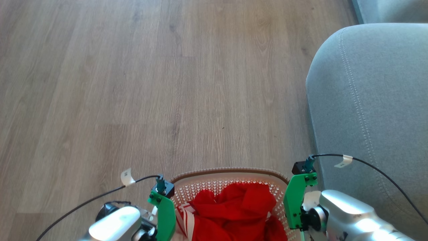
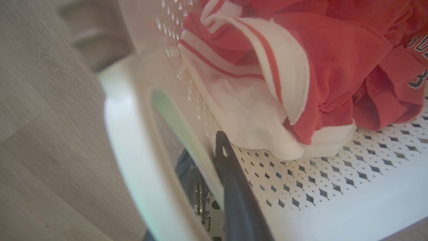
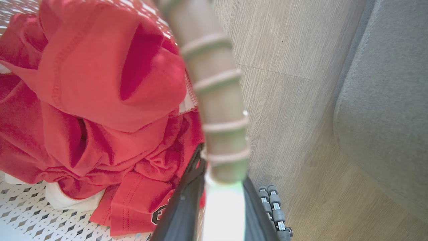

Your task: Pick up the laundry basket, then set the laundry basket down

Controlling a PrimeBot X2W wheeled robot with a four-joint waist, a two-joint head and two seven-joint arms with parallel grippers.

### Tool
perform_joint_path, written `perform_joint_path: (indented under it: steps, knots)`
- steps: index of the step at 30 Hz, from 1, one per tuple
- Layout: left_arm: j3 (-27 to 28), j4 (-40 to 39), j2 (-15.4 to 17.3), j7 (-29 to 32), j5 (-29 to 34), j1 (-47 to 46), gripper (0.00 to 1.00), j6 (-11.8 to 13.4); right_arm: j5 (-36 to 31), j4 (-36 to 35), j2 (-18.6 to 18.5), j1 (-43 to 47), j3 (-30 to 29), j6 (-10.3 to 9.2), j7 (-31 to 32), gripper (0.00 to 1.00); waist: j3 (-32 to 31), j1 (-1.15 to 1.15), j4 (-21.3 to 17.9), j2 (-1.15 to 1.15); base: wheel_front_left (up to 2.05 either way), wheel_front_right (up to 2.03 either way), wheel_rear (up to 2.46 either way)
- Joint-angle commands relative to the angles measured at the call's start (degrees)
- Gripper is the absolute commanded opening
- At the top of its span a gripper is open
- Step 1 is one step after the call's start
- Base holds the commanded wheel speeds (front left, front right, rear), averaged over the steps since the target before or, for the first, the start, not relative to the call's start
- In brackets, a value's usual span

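laundry basket (image 1: pixel 230 171) | white lattice walls | brown woven rim | red clothes (image 1: pixel 234 211) inside

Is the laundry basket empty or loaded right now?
Loaded: red and white clothes lie bunched inside the laundry basket.

The laundry basket (image 1: pixel 230 171), white with lattice walls and a brown rim, is held upright, holding crumpled red clothes (image 1: pixel 234 207), near the grey sofa (image 1: pixel 367 100).

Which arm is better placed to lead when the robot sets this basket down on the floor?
Left, probably. The left gripper and right gripper both clamp the laundry basket rim, but the left has open wood floor beside it; the right is close to the grey sofa.
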Motion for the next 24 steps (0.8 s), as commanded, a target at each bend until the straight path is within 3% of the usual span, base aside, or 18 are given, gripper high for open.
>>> perform_joint_path:
  steps: [1, 24]
  knots:
    - [-0.3, -4.0, -1.6, 0.0, 0.7, -1.2, 0.00, -2.1, -0.3, -2.9, 2.6, -1.4, 0.8, 0.50, -0.9, 0.00, -0.1, 0.00, 0.0, 0.00, 0.00, 0.00, 0.00]
    - [-0.3, -3.4, -1.8, 0.1, 0.6, -0.9, 0.00, -2.1, 1.4, -2.7, 2.6, -1.9, 2.8, 0.50, -1.8, 0.00, -0.8, 0.00, 0.0, 0.00, 0.00, 0.00, 0.00]
